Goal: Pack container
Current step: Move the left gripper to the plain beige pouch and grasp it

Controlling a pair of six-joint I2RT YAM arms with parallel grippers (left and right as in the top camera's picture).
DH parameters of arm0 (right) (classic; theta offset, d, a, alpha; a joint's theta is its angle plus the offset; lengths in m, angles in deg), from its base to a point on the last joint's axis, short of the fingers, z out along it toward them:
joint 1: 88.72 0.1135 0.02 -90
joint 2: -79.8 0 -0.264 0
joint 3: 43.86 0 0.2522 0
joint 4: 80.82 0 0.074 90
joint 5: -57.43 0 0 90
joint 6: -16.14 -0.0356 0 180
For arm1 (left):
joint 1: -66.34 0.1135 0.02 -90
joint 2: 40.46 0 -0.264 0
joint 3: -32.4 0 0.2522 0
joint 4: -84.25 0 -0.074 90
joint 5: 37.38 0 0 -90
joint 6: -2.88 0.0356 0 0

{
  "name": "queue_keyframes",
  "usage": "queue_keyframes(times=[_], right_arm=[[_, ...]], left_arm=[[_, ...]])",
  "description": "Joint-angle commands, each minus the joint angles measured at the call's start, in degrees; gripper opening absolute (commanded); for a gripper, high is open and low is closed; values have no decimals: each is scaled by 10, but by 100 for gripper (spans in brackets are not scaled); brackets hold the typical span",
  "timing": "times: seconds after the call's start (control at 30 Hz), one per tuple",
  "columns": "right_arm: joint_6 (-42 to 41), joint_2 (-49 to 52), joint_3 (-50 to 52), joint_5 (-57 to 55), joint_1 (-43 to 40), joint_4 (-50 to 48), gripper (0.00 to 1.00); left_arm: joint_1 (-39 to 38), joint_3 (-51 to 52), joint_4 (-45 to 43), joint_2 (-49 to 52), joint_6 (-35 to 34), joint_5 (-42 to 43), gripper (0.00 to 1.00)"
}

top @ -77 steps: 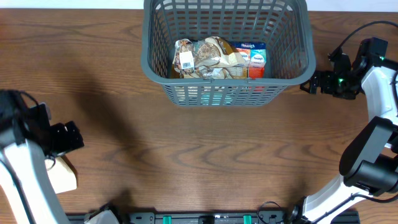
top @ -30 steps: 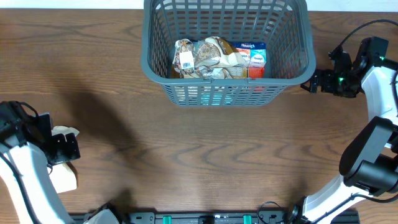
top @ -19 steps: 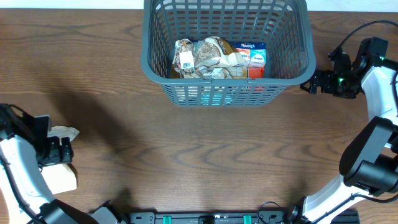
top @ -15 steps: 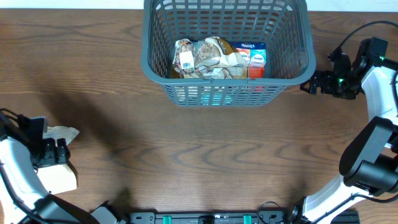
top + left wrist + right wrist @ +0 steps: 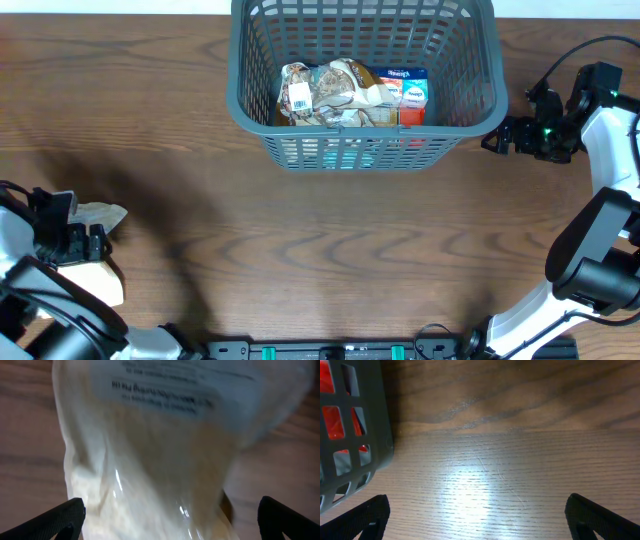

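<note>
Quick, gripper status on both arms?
Left gripper: open, over a clear packet, not clamped.
Right gripper: open, empty, beside the container.

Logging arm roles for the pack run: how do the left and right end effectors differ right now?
Position: the left end effector is at the table's near-left edge, while the right end effector sits beside the container's right wall.
Between the fingers: the left one frames a clear packet of pale contents, while the right one frames only bare table.
Shared: both stand wide open.
</note>
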Motion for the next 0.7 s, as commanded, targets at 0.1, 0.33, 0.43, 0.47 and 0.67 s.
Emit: queue_keyframes(times=[0.1, 0.33, 0.43, 0.47, 0.67], right_arm=[[1, -2, 0, -2, 2, 8, 99], [1, -2, 0, -2, 2, 19, 99], [1, -2, 0, -2, 2, 23, 99], [1, -2, 0, -2, 2, 23, 99], [1, -2, 0, -2, 2, 24, 99]], left_arm=[[2, 0, -37, 43, 12, 9, 99], [2, 0, -46, 78, 12, 9, 82], [2, 0, -48, 78, 12, 9, 58], [1, 0, -48, 78, 12, 9, 51], [0, 0, -47, 78, -19, 14, 20]])
